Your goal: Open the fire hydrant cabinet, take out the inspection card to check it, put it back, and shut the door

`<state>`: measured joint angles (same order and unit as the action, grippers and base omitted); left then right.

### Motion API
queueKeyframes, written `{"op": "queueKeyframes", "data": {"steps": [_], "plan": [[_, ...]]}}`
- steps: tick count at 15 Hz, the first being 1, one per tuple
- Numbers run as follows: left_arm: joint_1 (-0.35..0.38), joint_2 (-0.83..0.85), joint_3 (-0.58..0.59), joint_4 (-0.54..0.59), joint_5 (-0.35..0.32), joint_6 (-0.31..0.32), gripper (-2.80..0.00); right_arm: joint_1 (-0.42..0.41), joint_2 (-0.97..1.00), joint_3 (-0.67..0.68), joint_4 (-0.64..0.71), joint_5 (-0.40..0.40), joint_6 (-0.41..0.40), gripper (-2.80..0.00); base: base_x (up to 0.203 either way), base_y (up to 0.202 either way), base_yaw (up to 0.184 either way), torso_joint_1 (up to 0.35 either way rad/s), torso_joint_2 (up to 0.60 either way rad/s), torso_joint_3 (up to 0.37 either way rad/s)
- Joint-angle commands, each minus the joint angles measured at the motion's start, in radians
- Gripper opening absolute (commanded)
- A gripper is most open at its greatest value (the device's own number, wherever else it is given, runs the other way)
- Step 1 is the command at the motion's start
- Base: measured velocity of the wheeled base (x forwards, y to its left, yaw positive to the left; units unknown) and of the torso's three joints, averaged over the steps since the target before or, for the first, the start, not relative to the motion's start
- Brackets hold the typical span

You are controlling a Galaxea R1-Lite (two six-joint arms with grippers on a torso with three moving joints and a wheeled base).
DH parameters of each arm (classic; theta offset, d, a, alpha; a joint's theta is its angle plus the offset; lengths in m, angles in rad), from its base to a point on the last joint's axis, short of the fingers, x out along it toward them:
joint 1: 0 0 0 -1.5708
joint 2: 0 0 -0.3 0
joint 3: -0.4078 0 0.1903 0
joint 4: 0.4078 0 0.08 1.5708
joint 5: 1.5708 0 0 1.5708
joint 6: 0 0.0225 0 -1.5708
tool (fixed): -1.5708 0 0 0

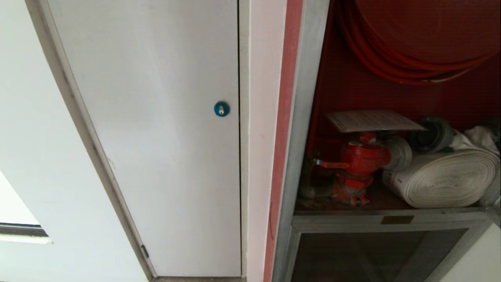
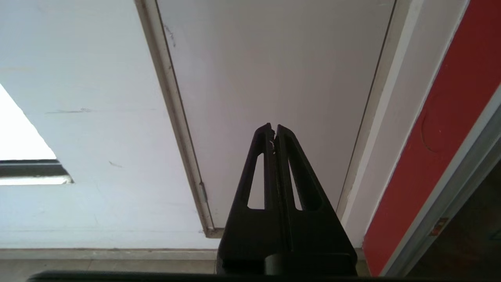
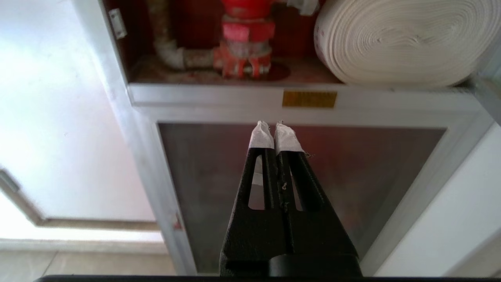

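Inspection card [image 1: 373, 120] lies flat atop red valve [image 1: 362, 156]: light, floppy, pinch an overhanging edge. Left gripper [image 2: 273, 129] and right gripper [image 3: 274, 127] fingers pressed together, empty.

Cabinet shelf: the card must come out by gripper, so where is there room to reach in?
Free: above the card, under the red hose. Crowded: the shelf floor, filled by the valve and white hose roll.

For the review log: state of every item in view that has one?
fire hydrant cabinet: upper compartment open
inspection card: lying flat on top of the red valve
white door: closed
white hose: rolled up
left hand: shut, empty
right hand: shut, empty
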<state>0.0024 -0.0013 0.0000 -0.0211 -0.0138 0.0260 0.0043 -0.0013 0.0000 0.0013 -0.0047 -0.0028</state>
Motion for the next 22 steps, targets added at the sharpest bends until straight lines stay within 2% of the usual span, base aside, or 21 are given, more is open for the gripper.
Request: {"op": "queueKeyframes", "data": {"steps": [1, 15, 22], "plan": [[0.001, 0.000, 0.008, 0.000, 0.000, 0.000, -2.80, 0.000, 0.000, 0.000, 0.000, 0.000, 0.000, -2.80, 0.189, 0.000, 0.000, -0.001, 0.00, 0.004], [0.001, 0.000, 0.008, 0.000, 0.000, -0.004, -2.80, 0.000, 0.000, 0.000, 0.000, 0.000, 0.000, -2.80, 0.192, 0.000, 0.000, 0.004, 0.00, 0.002], [0.001, 0.000, 0.008, 0.001, 0.000, -0.004, -2.80, 0.000, -0.002, 0.000, 0.000, 0.000, 0.000, -2.80, 0.000, 0.000, 0.000, -0.003, 0.00, 0.001]]}}
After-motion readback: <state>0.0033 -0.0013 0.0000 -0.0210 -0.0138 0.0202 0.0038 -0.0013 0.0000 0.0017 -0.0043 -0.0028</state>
